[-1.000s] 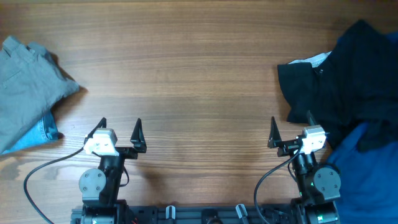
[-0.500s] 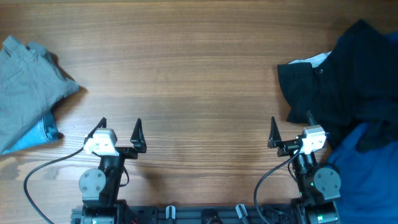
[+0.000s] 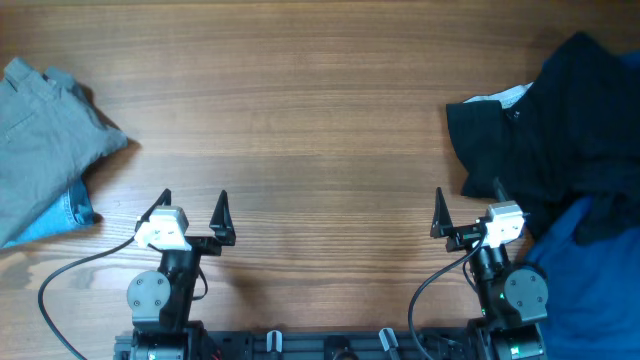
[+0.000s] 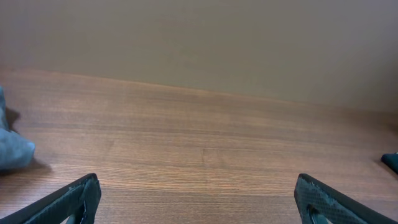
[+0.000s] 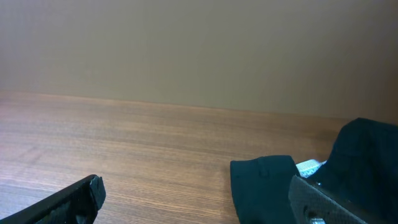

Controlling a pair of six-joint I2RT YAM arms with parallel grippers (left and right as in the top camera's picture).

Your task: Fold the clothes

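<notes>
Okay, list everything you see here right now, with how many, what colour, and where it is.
grey garment: one, grey, far left edge of the table
denim piece: one, light blue, at the grey garment's near edge
black garment: one, black, right side
blue garment: one, blue, near right corner
table: one, brown wood
cables: two, black, one by each arm base
left claw: one, black, open, empty
right claw: one, black, open, empty
</notes>
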